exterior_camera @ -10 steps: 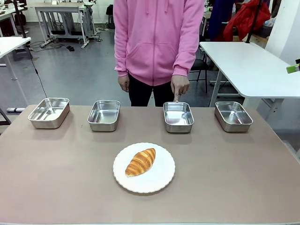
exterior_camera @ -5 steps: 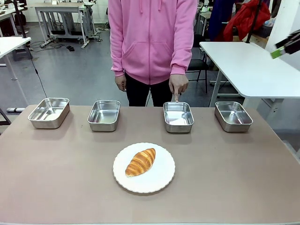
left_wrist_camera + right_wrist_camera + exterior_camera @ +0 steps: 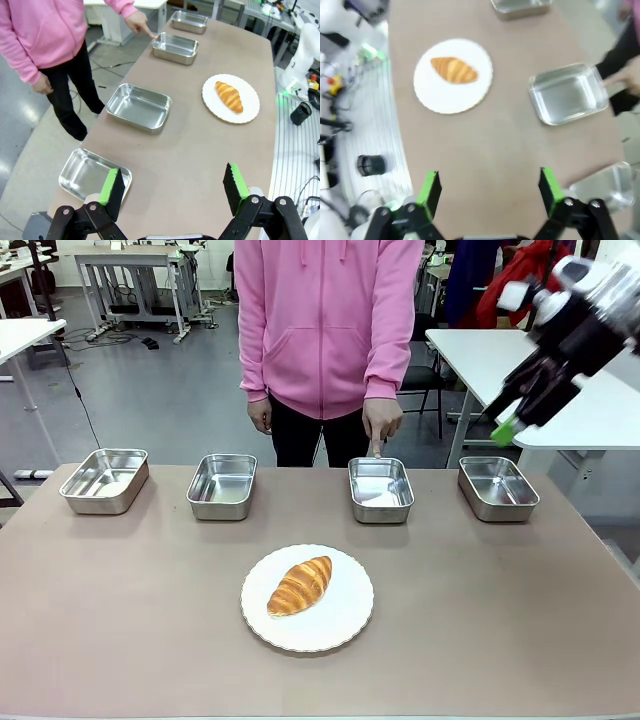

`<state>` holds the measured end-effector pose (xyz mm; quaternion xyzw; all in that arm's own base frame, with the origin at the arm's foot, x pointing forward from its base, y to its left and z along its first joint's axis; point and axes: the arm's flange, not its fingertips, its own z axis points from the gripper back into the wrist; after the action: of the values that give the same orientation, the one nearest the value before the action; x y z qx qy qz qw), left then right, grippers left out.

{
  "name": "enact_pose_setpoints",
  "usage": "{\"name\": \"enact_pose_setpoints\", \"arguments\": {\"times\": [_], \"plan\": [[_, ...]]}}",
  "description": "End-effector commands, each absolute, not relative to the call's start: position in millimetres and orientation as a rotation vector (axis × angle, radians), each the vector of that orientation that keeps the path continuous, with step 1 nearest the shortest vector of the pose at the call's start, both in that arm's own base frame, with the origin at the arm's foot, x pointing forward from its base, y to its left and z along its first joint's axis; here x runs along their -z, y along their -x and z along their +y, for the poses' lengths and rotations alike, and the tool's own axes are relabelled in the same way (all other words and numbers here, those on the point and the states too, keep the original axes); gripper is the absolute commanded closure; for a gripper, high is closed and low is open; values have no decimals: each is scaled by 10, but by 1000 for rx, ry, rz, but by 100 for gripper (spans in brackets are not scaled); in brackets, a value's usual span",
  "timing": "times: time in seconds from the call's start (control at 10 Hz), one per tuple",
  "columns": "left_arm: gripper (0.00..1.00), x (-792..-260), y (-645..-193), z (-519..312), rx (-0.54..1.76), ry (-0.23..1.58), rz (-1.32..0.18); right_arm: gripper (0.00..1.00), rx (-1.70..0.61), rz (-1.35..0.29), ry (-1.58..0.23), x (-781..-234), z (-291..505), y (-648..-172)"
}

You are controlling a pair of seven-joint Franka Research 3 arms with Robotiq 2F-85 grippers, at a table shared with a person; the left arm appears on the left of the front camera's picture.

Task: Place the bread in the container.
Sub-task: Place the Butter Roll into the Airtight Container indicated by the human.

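The golden-brown bread (image 3: 300, 585) lies on a round white plate (image 3: 330, 625) at the table's near middle. Across the far side stands a row of steel trays; a person's finger (image 3: 377, 449) touches the rim of the third from the left, the container (image 3: 380, 512). My right gripper (image 3: 510, 418) hangs open high above the rightmost tray (image 3: 497, 502). Its wrist view looks down on the bread (image 3: 454, 70) and the container (image 3: 568, 93), with the gripper (image 3: 488, 189) open. My left gripper (image 3: 172, 187) is open over the table's left end, far from the bread (image 3: 229, 96) and the pointed-at container (image 3: 172, 56).
Two more steel trays (image 3: 104, 498) (image 3: 222, 508) stand at the far left. The person in a pink hoodie (image 3: 330, 330) stands at the far edge. A white table (image 3: 530, 380) is behind on the right. Bare tabletop lies around the plate.
My right arm has swung in from the upper right, moving down and leftward to above the rightmost tray. The bread, the trays and the pointing finger have stayed put.
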<state>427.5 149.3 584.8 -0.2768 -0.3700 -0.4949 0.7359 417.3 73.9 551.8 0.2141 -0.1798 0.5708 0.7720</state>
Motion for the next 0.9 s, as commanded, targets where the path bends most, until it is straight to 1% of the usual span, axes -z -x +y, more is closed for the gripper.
{"name": "enact_pose_setpoints", "arguments": {"times": [0.0,0.1,0.2,0.6,0.8], "plan": [[0,-5854,-4259,1496,1099,611,-819,0,-1149,-362,-470,-5344,916,-4046],[0,-5854,-4259,1496,1099,611,-819,0,-1125,-333,-580,-5342,892,-4021],[0,-5854,-4259,1496,1099,611,-819,0,-1229,-355,-478,-5363,886,-4082],[0,-5854,-4259,1496,1099,611,-819,0,-1206,-339,-495,-5324,903,-4053],[0,-5854,-4259,1496,1099,611,-819,0,-1337,-313,-423,-5244,1480,-4375]]}}
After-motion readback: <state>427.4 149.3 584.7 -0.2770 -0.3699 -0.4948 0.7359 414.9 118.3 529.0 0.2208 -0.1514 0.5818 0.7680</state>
